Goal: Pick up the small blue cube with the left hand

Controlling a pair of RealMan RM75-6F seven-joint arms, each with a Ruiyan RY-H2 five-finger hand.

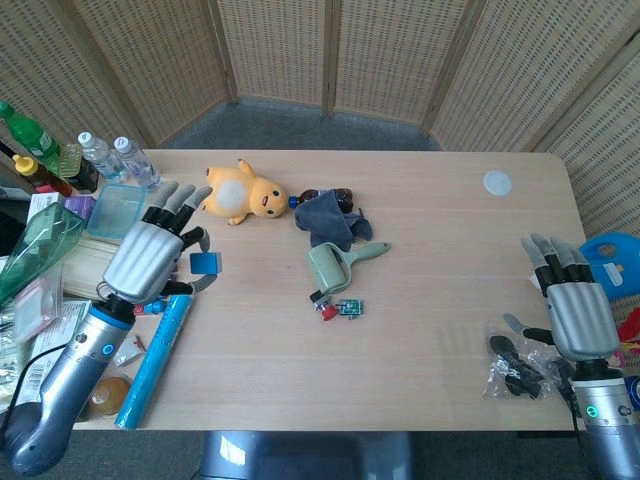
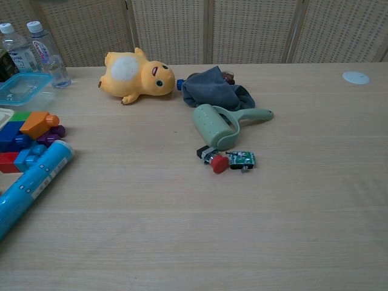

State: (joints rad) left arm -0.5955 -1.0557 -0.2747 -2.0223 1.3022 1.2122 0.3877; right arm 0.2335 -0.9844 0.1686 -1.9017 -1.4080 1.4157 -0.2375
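Small blue cube (image 1: pixel 205 262): pinched in the left hand (image 1: pixel 150 256), raised off the surface (image 1: pixel 430 320) near its left edge, apparently lifted clear as the task asks; right hand (image 1: pixel 572 312), fingers spread and empty, idle at the right edge.

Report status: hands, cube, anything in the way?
Left hand pinches blue cube, lifted above table. Right hand open, empty, beside black bag. Nothing blocking.

Yellow plush toy (image 2: pixel 136 77) beside grey cloth (image 2: pixel 213 89); green lint roller (image 2: pixel 221 124) below; red-capped item (image 2: pixel 213 160) touching small circuit board (image 2: pixel 242 159); blue tube (image 2: pixel 31 185), building blocks (image 2: pixel 27 136) at left.
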